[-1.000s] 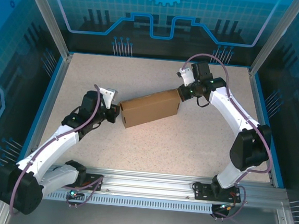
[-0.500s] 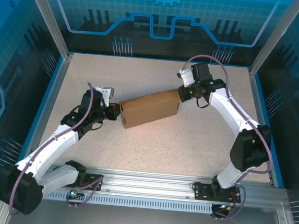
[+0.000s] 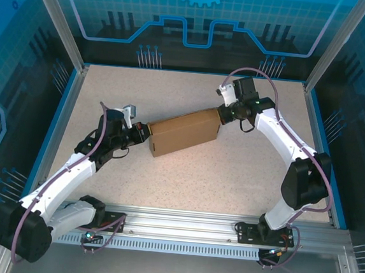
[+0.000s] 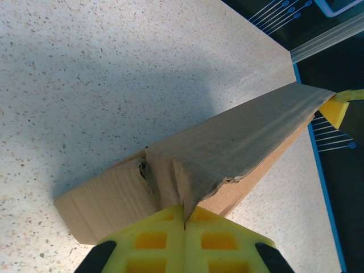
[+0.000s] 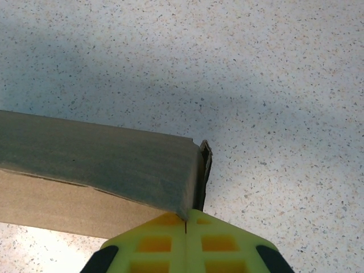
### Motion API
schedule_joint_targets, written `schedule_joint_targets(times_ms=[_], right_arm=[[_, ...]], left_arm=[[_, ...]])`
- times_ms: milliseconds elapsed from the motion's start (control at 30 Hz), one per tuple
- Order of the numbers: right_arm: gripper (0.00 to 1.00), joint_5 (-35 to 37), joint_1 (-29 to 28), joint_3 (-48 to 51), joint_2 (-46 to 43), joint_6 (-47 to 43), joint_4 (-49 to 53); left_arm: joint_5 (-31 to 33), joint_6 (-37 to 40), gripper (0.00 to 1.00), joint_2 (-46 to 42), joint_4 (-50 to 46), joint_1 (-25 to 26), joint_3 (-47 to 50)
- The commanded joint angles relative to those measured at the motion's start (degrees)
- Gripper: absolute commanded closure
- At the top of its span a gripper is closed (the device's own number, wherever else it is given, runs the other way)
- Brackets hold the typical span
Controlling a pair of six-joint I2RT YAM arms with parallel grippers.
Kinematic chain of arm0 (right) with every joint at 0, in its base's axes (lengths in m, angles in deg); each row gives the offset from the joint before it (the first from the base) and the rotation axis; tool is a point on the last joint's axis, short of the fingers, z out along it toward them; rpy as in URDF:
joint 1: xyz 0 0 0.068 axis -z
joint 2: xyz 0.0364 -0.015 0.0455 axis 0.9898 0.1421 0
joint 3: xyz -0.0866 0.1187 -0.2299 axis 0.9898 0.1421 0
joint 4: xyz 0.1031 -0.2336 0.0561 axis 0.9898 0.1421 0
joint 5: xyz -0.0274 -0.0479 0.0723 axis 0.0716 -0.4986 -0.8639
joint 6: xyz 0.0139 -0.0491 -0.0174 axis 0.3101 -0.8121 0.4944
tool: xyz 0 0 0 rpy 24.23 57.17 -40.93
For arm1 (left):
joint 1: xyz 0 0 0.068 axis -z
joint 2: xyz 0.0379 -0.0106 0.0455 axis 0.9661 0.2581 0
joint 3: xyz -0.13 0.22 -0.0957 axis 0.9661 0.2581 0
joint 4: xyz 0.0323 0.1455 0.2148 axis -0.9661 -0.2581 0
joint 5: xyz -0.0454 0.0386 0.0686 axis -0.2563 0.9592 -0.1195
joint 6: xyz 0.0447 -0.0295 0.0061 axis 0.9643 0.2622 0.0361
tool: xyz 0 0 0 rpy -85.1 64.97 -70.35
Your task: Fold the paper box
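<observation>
The paper box (image 3: pixel 184 131) is a plain brown cardboard box lying closed and slanted in the middle of the speckled table. My left gripper (image 3: pixel 147 133) is shut, its yellow tips pressed against the box's left end. In the left wrist view the closed fingertips (image 4: pixel 183 207) meet a ragged corner of the box (image 4: pixel 239 142). My right gripper (image 3: pixel 221 114) is shut too, touching the box's far right end. The right wrist view has its tips (image 5: pixel 186 215) at the lid corner of the box (image 5: pixel 96 159), beside a small flap edge (image 5: pixel 205 165) sticking out.
Blue walls (image 3: pixel 67 101) and metal posts fence the table on the left, right and far sides. An aluminium rail (image 3: pixel 181 222) with both arm bases runs along the near edge. Bare speckled tabletop (image 3: pixel 230 172) lies in front of and behind the box.
My left gripper has slid a little right, staying against the box's left end, and its wrist has turned. The right arm and the box have hardly moved.
</observation>
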Motion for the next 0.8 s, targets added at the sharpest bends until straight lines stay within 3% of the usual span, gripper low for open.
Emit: schedule_joint_targets(times_ms=[0, 300, 533, 767], right_arm=[[0.98, -0.6, -1.4, 2.0, -0.5, 0.8, 2.5], [0.98, -0.5, -1.6, 2.3, -0.2, 0.8, 2.3], [0.98, 0.3, -1.5, 2.5, -0.4, 0.8, 2.0], [0.98, 1.7, -1.5, 5.6, -1.8, 1.3, -0.1]], left_arm=[[-3.7, -4.2, 1.0, -0.9, 4.5, 0.3, 1.2], [-3.4, -5.5, 1.0, -1.0, 5.9, 0.2, 2.8], [2.2, 0.8, 1.0, -2.5, -0.9, 0.4, 3.2], [4.4, 5.6, 0.87, -3.6, -2.8, 0.4, 4.2]])
